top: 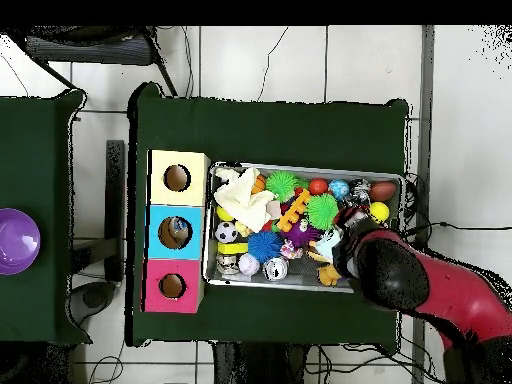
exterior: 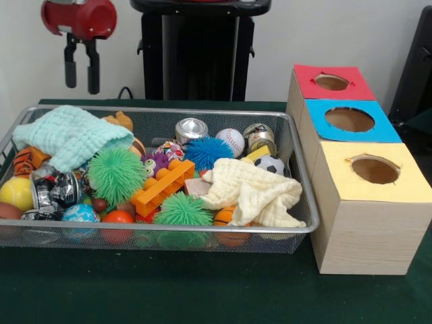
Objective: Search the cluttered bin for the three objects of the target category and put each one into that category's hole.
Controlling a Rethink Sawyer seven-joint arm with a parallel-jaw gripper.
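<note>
My gripper hangs open and empty high above the left end of the wire bin, well clear of its contents. The bin holds a mint cloth, a cream cloth, two green spiky balls, a blue spiky ball, a baseball, a soccer ball, cans and an orange block. Beside the bin stand three boxes with round holes: red, blue and yellow. In the overhead view the arm covers the bin's right end.
A yellow ball, a globe ball, a crushed can and a tiger toy crowd the bin's left end. A purple bowl sits on a side table. Green cloth covers the table.
</note>
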